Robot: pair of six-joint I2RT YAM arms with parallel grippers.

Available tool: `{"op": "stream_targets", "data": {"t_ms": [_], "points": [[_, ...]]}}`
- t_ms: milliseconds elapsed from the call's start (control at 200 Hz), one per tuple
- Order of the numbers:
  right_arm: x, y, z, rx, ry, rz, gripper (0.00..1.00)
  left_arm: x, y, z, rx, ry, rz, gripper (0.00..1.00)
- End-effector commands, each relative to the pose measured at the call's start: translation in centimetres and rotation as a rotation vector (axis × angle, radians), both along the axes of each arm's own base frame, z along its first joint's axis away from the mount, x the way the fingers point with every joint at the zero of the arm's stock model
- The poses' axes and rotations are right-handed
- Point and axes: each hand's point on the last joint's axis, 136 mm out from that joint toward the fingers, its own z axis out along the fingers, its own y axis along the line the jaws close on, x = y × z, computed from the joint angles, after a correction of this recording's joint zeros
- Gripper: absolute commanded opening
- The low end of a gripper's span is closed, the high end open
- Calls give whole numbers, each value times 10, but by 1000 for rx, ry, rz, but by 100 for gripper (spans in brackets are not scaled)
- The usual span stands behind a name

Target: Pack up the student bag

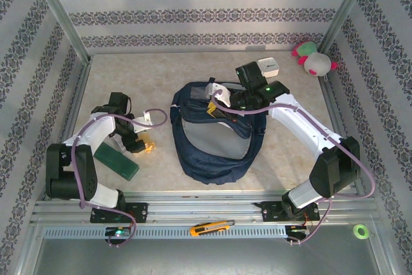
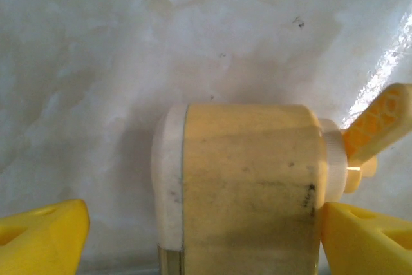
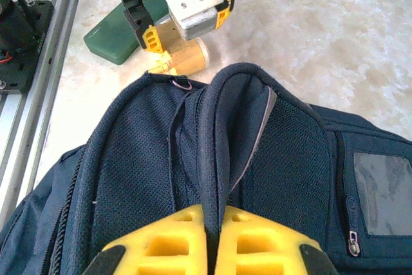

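Observation:
The student bag [image 1: 212, 149] is a navy-blue backpack lying mid-table with its pale lining [image 1: 209, 140] showing. My right gripper [image 1: 212, 104] is at its top edge, shut on the opening's navy rim [image 3: 215, 152], which runs up between the yellow fingers [image 3: 161, 243]. At the left, my left gripper [image 1: 137, 141] is down at the table, open around a cream-yellow pencil sharpener [image 2: 248, 178] with a white end cap and a yellow crank [image 2: 380, 123]. The right finger [image 2: 367, 236] is against the sharpener; the left finger [image 2: 45, 233] stands apart from it.
A dark green case [image 1: 117, 161] lies just in front of the left gripper. A white box [image 1: 267, 67] and a plush toy [image 1: 313, 59] sit at the back right. A utility knife [image 1: 210, 227] and a green tape roll [image 1: 360, 230] lie near the front rail.

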Motion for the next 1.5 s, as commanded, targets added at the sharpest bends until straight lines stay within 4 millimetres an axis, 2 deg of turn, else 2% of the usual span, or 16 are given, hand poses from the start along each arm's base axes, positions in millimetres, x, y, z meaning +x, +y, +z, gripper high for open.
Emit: {"op": "stream_targets", "data": {"t_ms": [0, 375, 425, 689, 774, 904, 1034, 1094, 1194, 1284, 1339, 1379, 1499], "points": [[3, 15, 24, 81, -70, 50, 0, 3, -2, -9, -32, 10, -31, 91], [6, 9, 20, 62, -76, 29, 0, -1, 0, -37, -32, 105, -11, 82], [6, 7, 20, 62, -77, 26, 0, -2, -1, -37, -37, 118, -18, 77], [5, 3, 24, 75, -81, 18, 0, -1, -11, -7, -92, 72, -10, 59], [5, 3, 29, 97, -69, 9, 0, 2, -14, 14, -109, 20, 3, 58], [5, 4, 43, 160, -23, -13, 0, 3, -22, 60, -161, -64, 67, 55], [11, 4, 60, 253, 41, -57, 0, -6, -53, 112, -289, -171, 87, 52], [20, 4, 65, 278, 76, -107, 0, -11, -74, 135, -367, -235, 76, 51], [32, 4, 71, 298, 101, -175, 0, -18, -119, 181, -609, -321, 81, 51], [38, 5, 76, 322, 109, -206, 0, -17, -153, 214, -847, -332, 143, 41], [41, 6, 80, 336, 119, -222, 0, -15, -168, 219, -906, -313, 179, 42], [43, 7, 82, 344, 126, -227, 0, -14, -179, 215, -908, -290, 206, 43], [42, 10, 87, 365, 135, -209, 0, -14, -211, 188, -824, -224, 206, 45]]}}
